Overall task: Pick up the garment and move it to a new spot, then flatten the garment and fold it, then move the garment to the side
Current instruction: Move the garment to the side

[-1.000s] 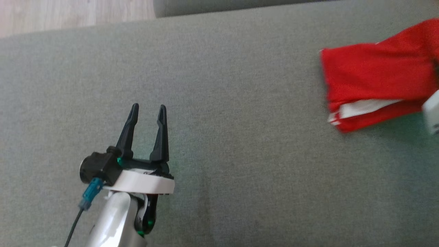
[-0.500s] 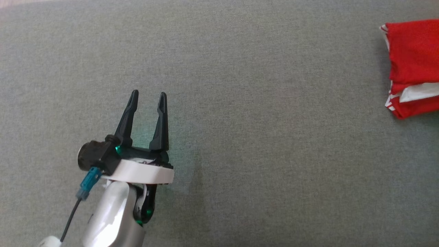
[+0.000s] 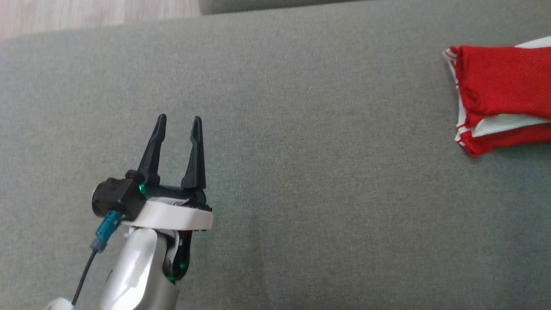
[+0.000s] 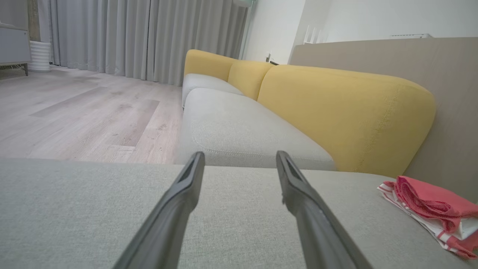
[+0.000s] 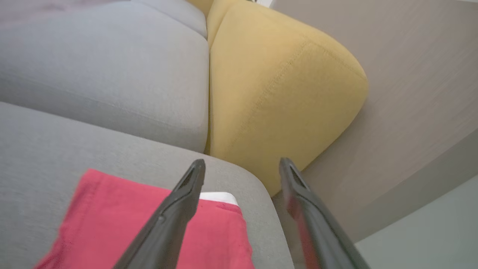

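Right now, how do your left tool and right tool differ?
The left tool hovers over bare grey seat cushion, well away from the folded red garment; the right tool hangs above that garment at the cushion's corner. The left tool points level across the cushion; the right tool tilts down at the garment. Both stand open and hold nothing.

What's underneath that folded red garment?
The red garment lies on the gray cushion. A white layer shows between its folds; anything else beneath it is covered.
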Available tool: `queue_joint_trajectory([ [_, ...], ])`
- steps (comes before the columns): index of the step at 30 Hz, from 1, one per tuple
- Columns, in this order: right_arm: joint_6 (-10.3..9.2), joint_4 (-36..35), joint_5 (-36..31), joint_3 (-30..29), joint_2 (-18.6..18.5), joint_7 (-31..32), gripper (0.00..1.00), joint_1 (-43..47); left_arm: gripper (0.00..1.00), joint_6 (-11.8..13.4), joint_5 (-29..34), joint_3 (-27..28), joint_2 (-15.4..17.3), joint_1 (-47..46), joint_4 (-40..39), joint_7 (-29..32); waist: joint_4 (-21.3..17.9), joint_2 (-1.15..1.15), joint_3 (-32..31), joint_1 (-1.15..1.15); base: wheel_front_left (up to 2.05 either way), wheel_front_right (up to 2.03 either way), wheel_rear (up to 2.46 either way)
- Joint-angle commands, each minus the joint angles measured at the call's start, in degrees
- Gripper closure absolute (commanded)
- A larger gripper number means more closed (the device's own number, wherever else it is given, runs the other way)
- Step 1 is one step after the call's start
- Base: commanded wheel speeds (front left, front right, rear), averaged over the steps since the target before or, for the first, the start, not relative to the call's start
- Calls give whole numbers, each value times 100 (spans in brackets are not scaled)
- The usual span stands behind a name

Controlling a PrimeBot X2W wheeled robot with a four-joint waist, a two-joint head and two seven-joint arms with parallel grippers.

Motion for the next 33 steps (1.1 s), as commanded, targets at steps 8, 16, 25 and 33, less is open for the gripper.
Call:
queue_joint_trajectory([
  [8, -5, -1314, 537, 340, 895, -210, 0, 420, 0, 89, -125, 342, 42, 171, -279, -28, -21, 0, -664, 0, 0, 0, 0],
  [16, -5, -1993, 1229, 177, 2121, -776, 0, 1176, 0, 213, -246, 403, 42, 546, -330, -28, 35, 0, -1104, 0, 0, 0, 0],
  [25, -5, -1519, 2078, 540, 2416, -1620, 0, 2358, 0, 320, -209, 562, 42, 1046, -279, -28, 71, 0, -1364, 0, 0, 0, 0],
  [33, -5, -987, 2292, 736, 2418, -2056, 0, 2881, 0, 441, -296, 662, 42, 1314, -318, -28, 67, 0, -1439, 0, 0, 0, 0],
])
